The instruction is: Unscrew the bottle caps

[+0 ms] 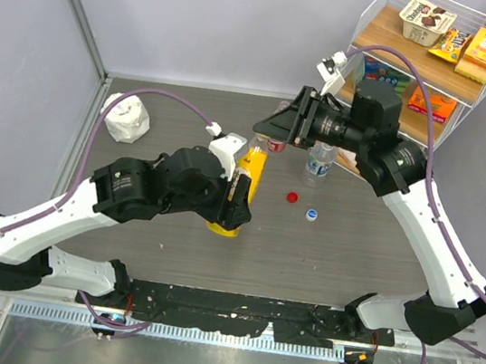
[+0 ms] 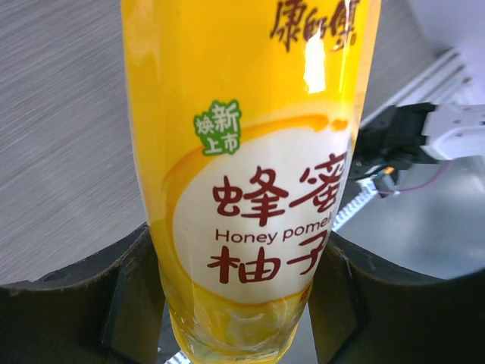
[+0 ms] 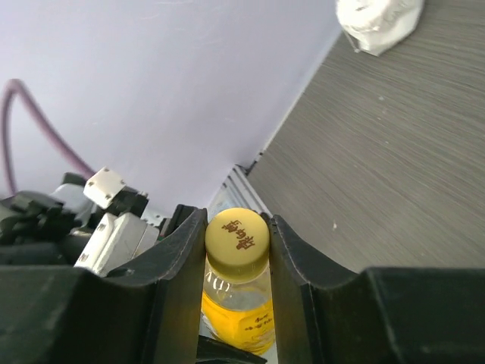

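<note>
Yellow bottle [image 2: 250,152] clamped in left gripper [image 2: 236,299]; right gripper [image 3: 236,246], wrist horizontal, pinches yellow cap [image 3: 237,235].

A robot lab cell: plain enclosure walls [image 1: 204,11], metal frame post [image 1: 76,0], grey tabletop [image 1: 340,270], wire snack rack [image 1: 380,43].

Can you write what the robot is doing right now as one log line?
left hand: shut on yellow bottle | right hand: shut on yellow cap | red cap, pale cap: off, on table

I read "蜂蜜柚子" and "Honey pome…" in red on the yellow bottle [image 2: 250,98] label [image 2: 258,227], with "新上市" on its green badge [image 2: 218,127].
</note>
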